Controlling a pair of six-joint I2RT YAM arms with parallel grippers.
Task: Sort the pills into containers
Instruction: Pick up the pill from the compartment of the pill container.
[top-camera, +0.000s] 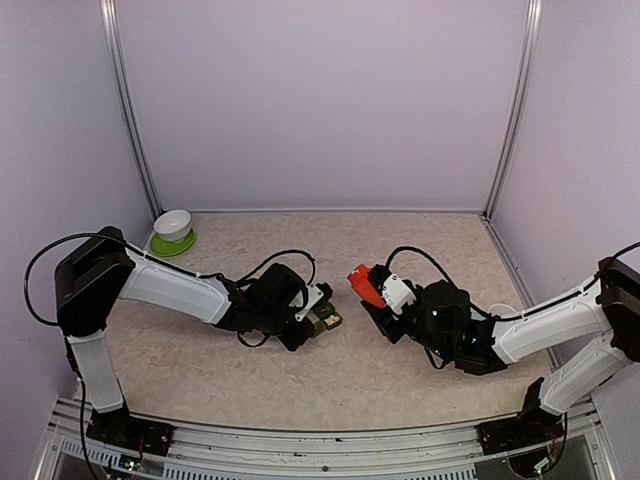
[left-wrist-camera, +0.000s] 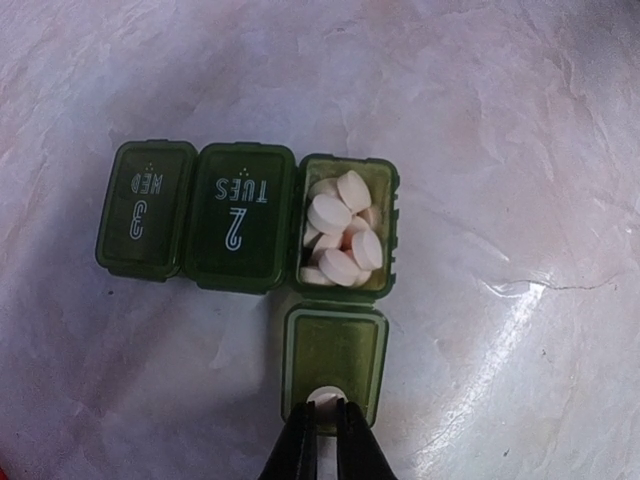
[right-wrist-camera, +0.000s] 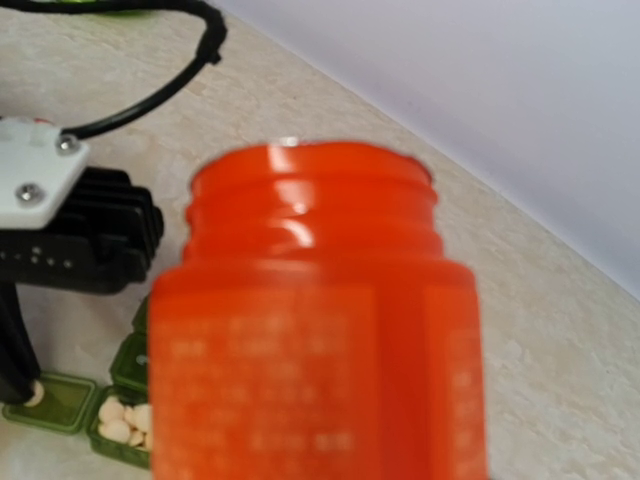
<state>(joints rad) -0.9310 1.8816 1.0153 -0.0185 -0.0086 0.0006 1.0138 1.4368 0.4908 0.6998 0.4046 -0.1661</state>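
While L tool (left-wrist-camera: 325, 412) pinches pill (left-wrist-camera: 324, 397) atop open lid (left-wrist-camera: 335, 350) of containers (left-wrist-camera: 240, 215), R tool (top-camera: 370, 288) grips orange bottle (right-wrist-camera: 310, 320); bowl (top-camera: 172, 225) far off.

Lab test cell: blank lilac walls (top-camera: 320, 100), aluminium corner posts (top-camera: 512, 110), marbled tabletop (top-camera: 300, 380).

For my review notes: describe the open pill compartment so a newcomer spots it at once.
On the table, in front of the left gripper, lies the dark green strip of containers. Its end compartment, next to 2 TUES, alone has its lid flipped open and white pills inside.
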